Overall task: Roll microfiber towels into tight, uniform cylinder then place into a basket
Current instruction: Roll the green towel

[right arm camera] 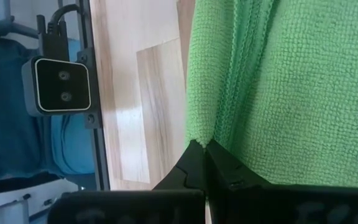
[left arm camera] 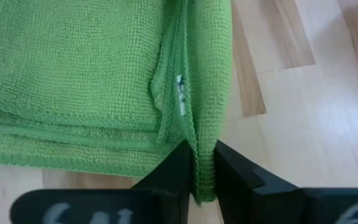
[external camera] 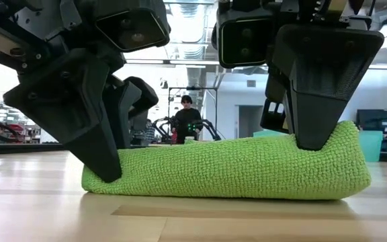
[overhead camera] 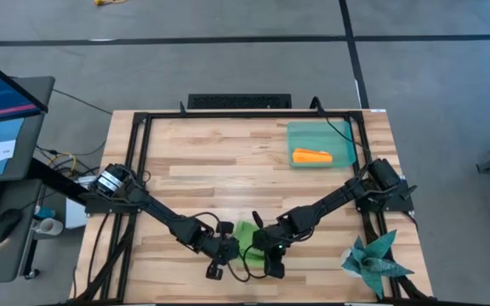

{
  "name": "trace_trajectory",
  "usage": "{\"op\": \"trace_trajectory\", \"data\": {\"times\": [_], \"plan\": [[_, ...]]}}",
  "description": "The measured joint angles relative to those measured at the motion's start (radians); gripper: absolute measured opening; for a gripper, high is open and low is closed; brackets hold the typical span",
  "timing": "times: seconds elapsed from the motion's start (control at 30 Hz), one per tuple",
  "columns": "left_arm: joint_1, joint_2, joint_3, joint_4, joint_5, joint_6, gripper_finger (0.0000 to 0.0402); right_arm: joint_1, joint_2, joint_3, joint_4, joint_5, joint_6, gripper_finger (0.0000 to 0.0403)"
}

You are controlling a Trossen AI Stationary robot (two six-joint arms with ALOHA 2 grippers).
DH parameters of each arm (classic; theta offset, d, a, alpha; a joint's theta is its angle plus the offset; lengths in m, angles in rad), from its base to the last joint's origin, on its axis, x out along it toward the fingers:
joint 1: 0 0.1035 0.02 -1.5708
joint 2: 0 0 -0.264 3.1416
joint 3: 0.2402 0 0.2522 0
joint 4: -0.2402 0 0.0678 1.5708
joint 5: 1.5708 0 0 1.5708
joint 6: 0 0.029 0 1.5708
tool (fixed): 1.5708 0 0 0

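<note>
The lime green towel (overhead camera: 247, 242) lies in a thick, several-layered bundle on the table near its front edge; in the low view (external camera: 234, 168) its underside rests on the wood. My left gripper (overhead camera: 226, 253) is shut on its left end. My right gripper (overhead camera: 268, 252) is shut on its right end. The orange towel (overhead camera: 311, 156) lies rolled inside the teal basket (overhead camera: 340, 134) at the far right. My left gripper (left arm camera: 204, 180) pinches a folded edge of several layers (left arm camera: 204, 155) at the towel's left end between its two fingers (left arm camera: 173, 171). It comes from above, slanting down (external camera: 103, 161). That end stays on the table. My right gripper (right arm camera: 204, 158) pinches the hemmed edge (right arm camera: 207, 132) at the towel's right end with its fingertips (right arm camera: 191, 155), which stand almost together. It comes from above, pointing down onto the top of the bundle (external camera: 314, 138). The towel rests on the table.
A dark teal spiky star-shaped plant stands at the front right corner. The black frame rails (overhead camera: 134, 161) run along the table's sides. Bare wood lies between the towel and the basket. A person (external camera: 187, 121) stands far off in the room.
</note>
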Motion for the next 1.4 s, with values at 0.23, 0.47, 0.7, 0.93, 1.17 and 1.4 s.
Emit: {"op": "trace_trajectory", "data": {"times": [0.23,0.47,0.7,0.93,1.17,1.4], "plan": [[0.004,0.0,0.0,-0.005,0.006,0.0,0.0105,0.0,0.0,0.0,0.0,0.0,-0.004,0.0011],[0.0,-0.007,0.088,-0.174,0.013,0.001,0.0165,0.001,0.0,0.0,-0.001,-0.023,-0.005,0.0011],[-0.066,-0.008,0.189,-0.271,-0.065,0.063,0.0169,0.001,-0.001,0.0,-0.001,-0.024,0.003,0.0011],[-0.107,0.015,0.146,-0.134,-0.095,0.116,0.0169,0.001,-0.001,0.0,-0.007,-0.024,0.007,0.0011],[-0.037,0.039,0.091,-0.1,-0.028,0.124,0.0169,0.002,-0.001,0.0,-0.013,-0.021,0.008,0.0011],[0.009,0.076,0.066,0.007,0.125,0.096,0.0169,0.001,-0.002,0.0,-0.035,-0.04,0.008,0.0011]]}}
